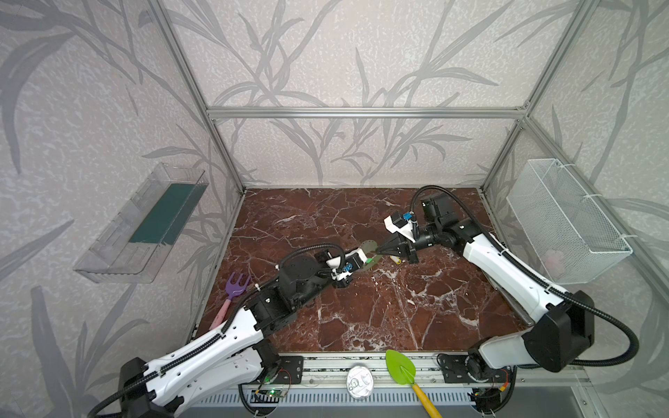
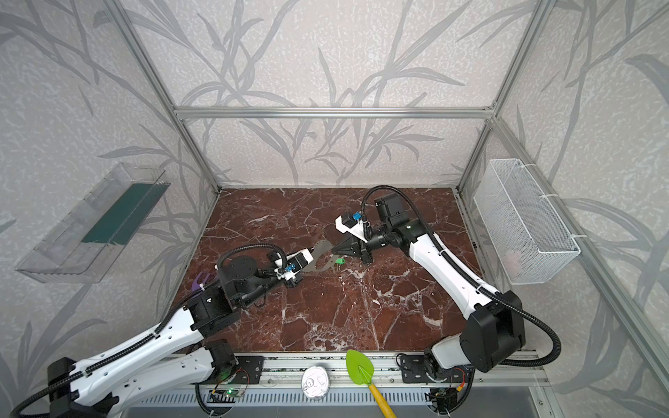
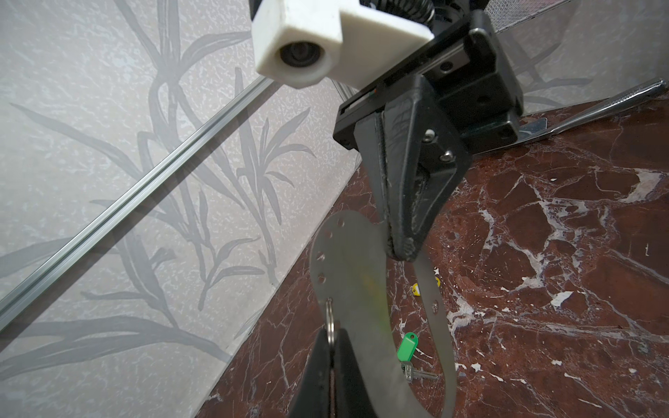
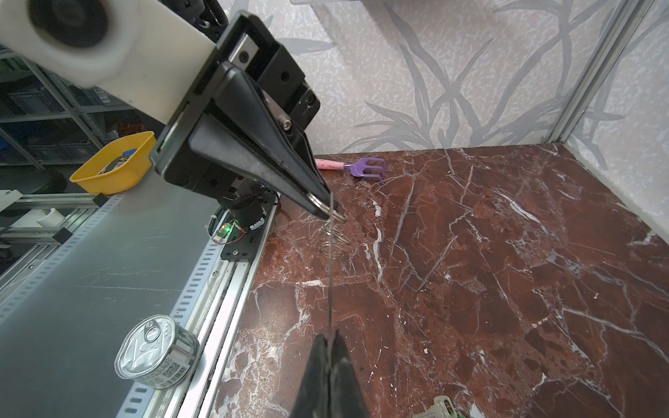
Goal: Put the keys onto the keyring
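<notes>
Mid-frame, the right gripper clamps the keyring; the left gripper pinches a wire ring threaded through it.

a purple fork toy with a pink handle lies at the left edge of the red marble bench. past the front edge, a tin can sits just beside a green shovel. a clear tray and a white mesh basket hang on the side walls.

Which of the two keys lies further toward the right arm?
The yellow-tagged key. The green-tagged key lies to its left in a top view, closer to the left arm.
</notes>
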{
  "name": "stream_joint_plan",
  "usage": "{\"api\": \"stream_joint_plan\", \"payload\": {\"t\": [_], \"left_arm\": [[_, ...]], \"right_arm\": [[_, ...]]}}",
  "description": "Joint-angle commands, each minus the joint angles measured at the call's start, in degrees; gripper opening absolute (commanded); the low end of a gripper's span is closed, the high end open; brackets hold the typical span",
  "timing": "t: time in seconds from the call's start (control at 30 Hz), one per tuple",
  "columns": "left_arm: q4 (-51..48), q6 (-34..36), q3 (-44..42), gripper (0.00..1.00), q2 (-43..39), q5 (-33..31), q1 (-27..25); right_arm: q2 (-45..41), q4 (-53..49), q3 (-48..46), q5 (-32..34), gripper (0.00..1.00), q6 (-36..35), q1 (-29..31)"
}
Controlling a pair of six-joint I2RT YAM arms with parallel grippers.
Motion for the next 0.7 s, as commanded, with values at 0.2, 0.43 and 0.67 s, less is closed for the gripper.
{"api": "stream_joint_plan", "payload": {"t": [0.2, 0.43, 0.67], "left_arm": [[-6.19, 4.40, 4.18, 0.00, 0.46, -3.15, 0.07], [-7.98, 3.99, 6.80, 0.00, 3.56, -3.54, 0.03], [-17.11, 1.27, 14.79, 0.00, 9.25, -7.57, 0.03]], "right_arm": [[4.45, -11.09, 7.69, -0.37, 0.00, -5.59, 0.26], [2.37, 4.17, 2.46, 3.83, 0.09, 5.31, 0.26], [-4.92, 22.54, -8.17, 13.73, 0.43, 15.16, 0.32]]}}
